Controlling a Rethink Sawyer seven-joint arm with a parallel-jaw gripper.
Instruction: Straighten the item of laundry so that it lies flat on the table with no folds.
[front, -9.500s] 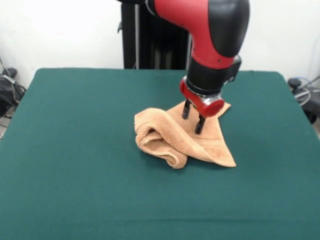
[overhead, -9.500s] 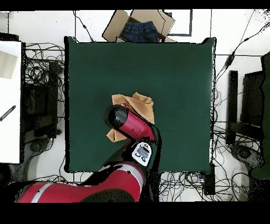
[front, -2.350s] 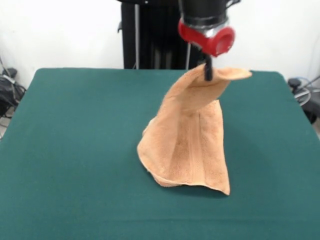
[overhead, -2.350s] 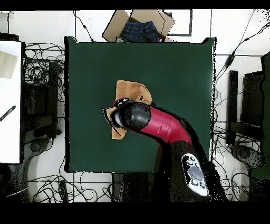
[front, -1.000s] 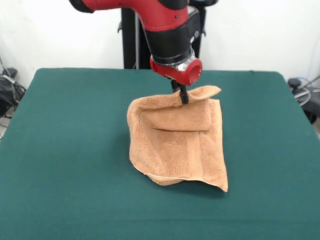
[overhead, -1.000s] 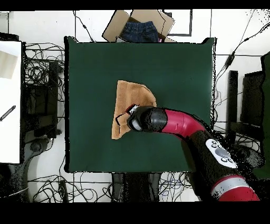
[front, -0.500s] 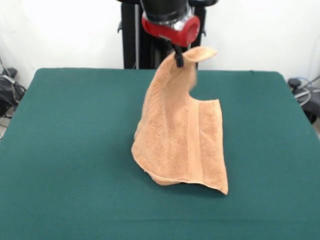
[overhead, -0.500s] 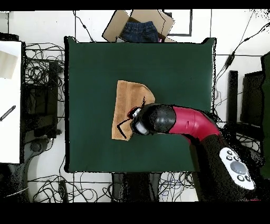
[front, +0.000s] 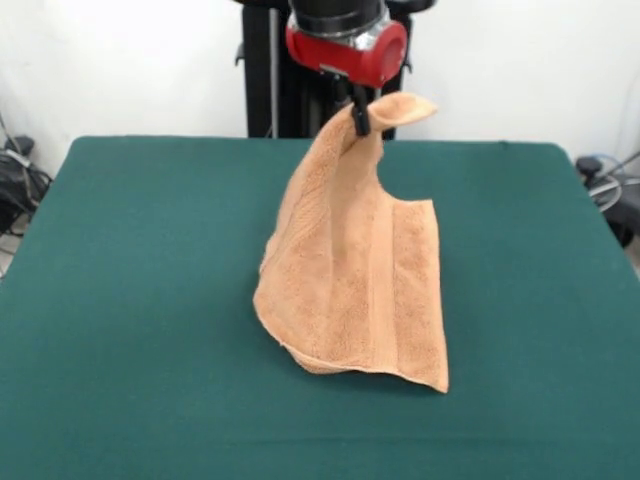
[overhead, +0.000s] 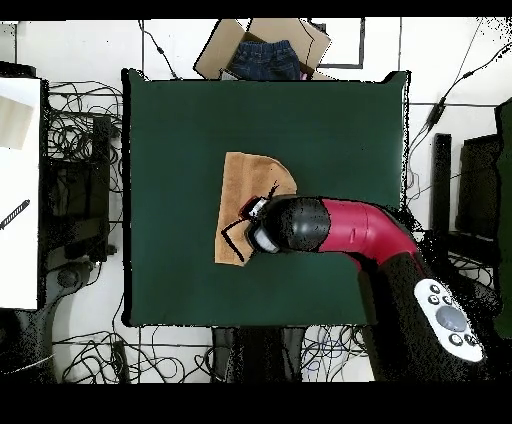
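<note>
The light orange-tan towel (front: 350, 270) hangs by one corner from my gripper (front: 358, 112), which is shut on it high above the table (front: 140, 260). Its upper part rises in a narrow fold to the black fingers, and its lower edge rests on the green cloth near the middle. A woven band runs down its right side. In the overhead view the towel (overhead: 243, 185) shows left of the arm's red wrist (overhead: 300, 226), which hides the gripper and part of the cloth.
A cardboard box with blue jeans (overhead: 263, 55) sits past the table's far edge in the overhead view. Cables (overhead: 85, 130) lie on the floor around the table. A white table (overhead: 18, 190) stands at the left.
Earlier the gripper rose from low over the towel, lifting the held corner and unfolding the flap. In the last half second the towel's lower edge slid slightly left.
</note>
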